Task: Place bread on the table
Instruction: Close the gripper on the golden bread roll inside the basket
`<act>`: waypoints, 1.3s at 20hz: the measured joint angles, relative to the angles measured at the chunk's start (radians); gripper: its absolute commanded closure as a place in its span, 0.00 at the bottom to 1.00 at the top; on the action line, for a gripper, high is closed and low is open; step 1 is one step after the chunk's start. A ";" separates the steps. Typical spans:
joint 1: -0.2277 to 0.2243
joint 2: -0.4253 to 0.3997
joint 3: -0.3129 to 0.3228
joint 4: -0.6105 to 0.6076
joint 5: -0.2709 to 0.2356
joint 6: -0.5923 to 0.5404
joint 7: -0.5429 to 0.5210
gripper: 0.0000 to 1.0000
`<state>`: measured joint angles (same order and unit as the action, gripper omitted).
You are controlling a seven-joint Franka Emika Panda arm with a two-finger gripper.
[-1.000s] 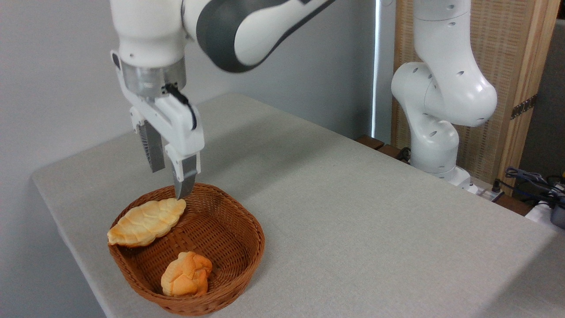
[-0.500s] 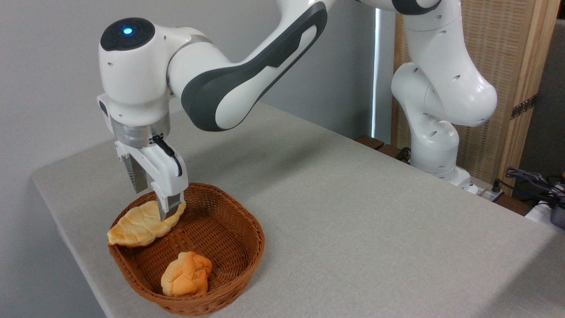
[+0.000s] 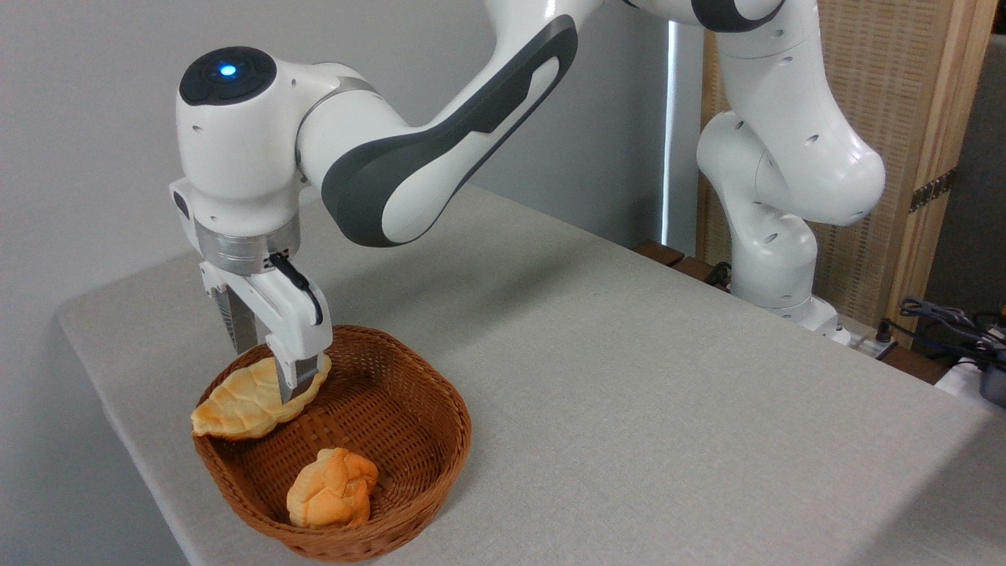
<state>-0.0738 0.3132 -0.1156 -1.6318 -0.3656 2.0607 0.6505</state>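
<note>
Two fingers of gripper (image 3: 265,376) straddle bread (image 3: 250,398) w/ jaws apart, across its long axis (lower-left to upper-right), nr upper-right end, over basket (image 3: 409,440).

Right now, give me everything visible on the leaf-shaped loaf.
The leaf-shaped loaf is pale golden with ridged segments and browned pointed ends. It lies flat across the back-left rim of the wicker basket, its left tip jutting past the rim. The gripper straddles its right half, one finger in front, the other behind. Whether the fingers press it is unclear. The knotted bun lies apart from it.
</note>
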 measured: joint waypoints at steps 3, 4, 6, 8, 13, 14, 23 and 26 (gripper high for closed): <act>0.000 0.015 -0.005 -0.001 0.000 0.019 0.000 0.00; 0.000 0.021 -0.010 -0.001 0.000 0.032 0.000 0.00; 0.000 0.027 -0.015 -0.001 0.000 0.046 0.001 0.00; 0.002 0.028 -0.015 -0.001 0.000 0.047 0.011 0.00; 0.003 0.029 -0.015 -0.001 0.000 0.047 0.029 0.00; 0.003 0.030 -0.015 -0.001 0.000 0.047 0.048 0.00; 0.015 0.032 -0.015 -0.001 0.000 0.047 0.171 0.00; 0.015 0.032 -0.015 -0.001 0.000 0.047 0.170 0.00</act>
<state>-0.0586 0.3453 -0.1301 -1.6331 -0.3656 2.1079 0.8207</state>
